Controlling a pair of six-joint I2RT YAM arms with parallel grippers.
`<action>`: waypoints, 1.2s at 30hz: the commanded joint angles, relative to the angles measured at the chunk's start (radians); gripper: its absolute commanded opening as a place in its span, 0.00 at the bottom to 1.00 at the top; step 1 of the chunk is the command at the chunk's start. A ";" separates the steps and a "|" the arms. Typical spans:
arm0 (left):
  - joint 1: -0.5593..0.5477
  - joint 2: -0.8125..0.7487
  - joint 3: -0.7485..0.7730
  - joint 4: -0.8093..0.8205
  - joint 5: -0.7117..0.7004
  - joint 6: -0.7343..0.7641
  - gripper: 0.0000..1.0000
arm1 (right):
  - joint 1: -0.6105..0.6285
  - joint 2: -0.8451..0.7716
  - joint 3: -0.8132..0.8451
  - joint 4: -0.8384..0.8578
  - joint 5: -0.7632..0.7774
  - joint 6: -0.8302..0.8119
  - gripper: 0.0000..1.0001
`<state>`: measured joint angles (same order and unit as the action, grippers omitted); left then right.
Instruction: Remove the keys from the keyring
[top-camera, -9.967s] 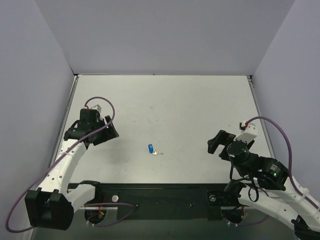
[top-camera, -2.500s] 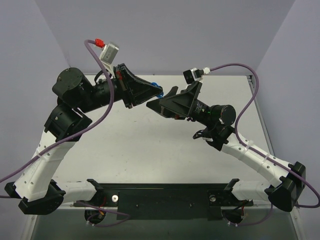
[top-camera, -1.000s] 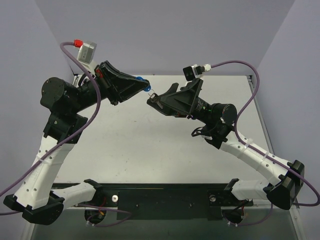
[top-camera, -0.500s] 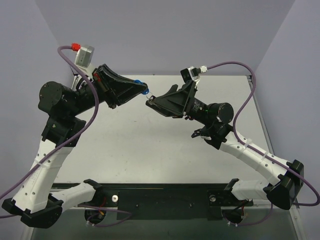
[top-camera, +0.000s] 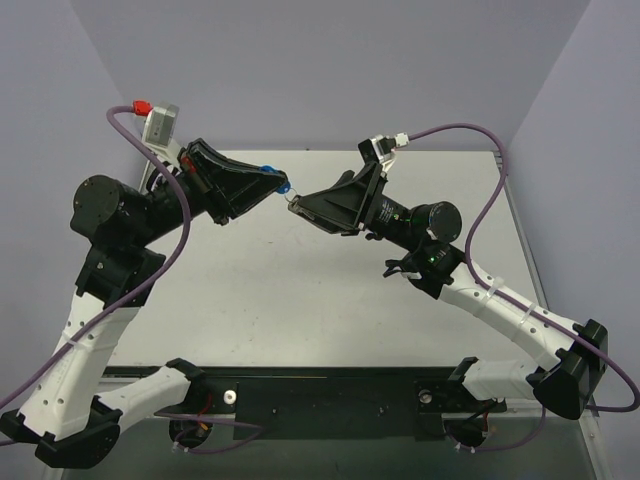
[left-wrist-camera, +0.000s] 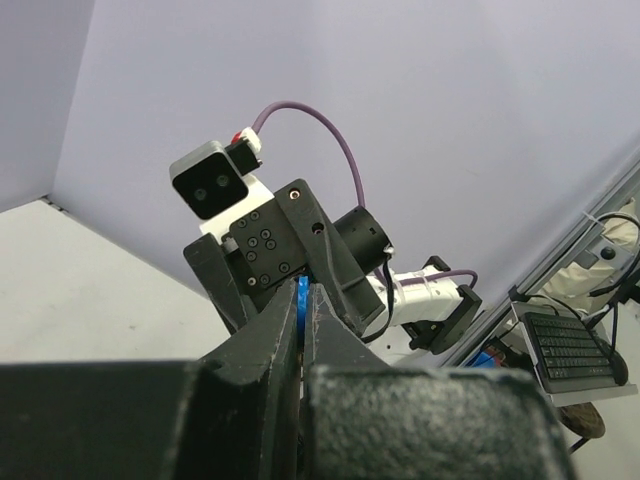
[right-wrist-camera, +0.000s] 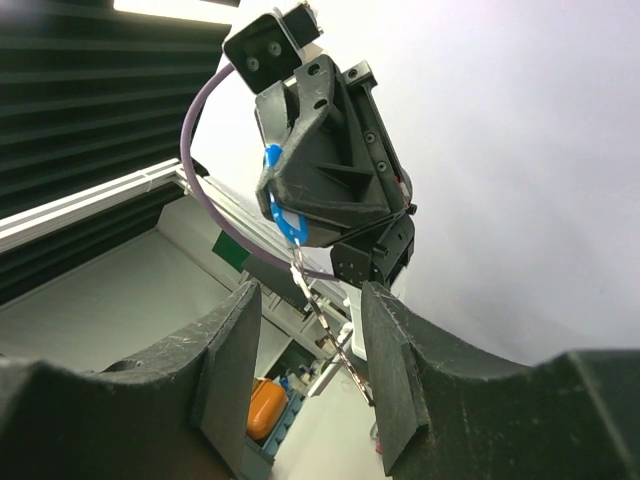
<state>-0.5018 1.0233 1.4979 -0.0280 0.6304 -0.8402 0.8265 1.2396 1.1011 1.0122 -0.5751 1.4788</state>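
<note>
Top external view: both arms are raised above the table (top-camera: 300, 310) and meet nose to nose near its far edge. The left gripper (top-camera: 277, 184) is clamped tight on a blue keyring clip (top-camera: 284, 184), of which I see only a dab of blue at the fingertips and another dab further back along the fingers. The right gripper (top-camera: 294, 205) points at it from just beside. From up here the gap between the two tips is too small for me to pick out any key, and I cannot read how the right jaws stand.

In the left wrist view my own fingers (left-wrist-camera: 270, 360) fill the lower half, pressed together with a thin blue sliver of the clip (left-wrist-camera: 302, 298) pinched in the seam. The rest of the clip is hidden behind them, and so is anything hanging from it. The right gripper's body sits straight ahead, its tips cut off by my fingers.

The right wrist view tells me most. The clip (right-wrist-camera: 283, 215) sticks out below the left gripper (right-wrist-camera: 325, 185), and a small silver key (right-wrist-camera: 301, 272) hangs off its lower end, in the air. A thin line runs on down from it between the right fingers (right-wrist-camera: 232, 365). I cannot tell whether that line is a ring, a shaft or a second key. The right jaws stand partly apart, with a clear gap either side of the line, gripping nothing that I can see.
</note>
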 joint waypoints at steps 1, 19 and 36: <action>0.005 -0.028 -0.019 -0.013 -0.055 0.027 0.00 | 0.010 -0.022 0.013 0.068 0.014 -0.021 0.40; 0.005 -0.066 -0.094 0.005 -0.075 0.038 0.00 | 0.011 -0.015 0.003 0.040 0.018 -0.029 0.32; 0.005 -0.088 -0.111 0.013 -0.080 0.055 0.00 | 0.017 -0.015 0.009 -0.027 0.020 -0.066 0.19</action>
<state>-0.5018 0.9504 1.3846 -0.0544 0.5613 -0.8028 0.8330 1.2396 1.0969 0.9386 -0.5575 1.4376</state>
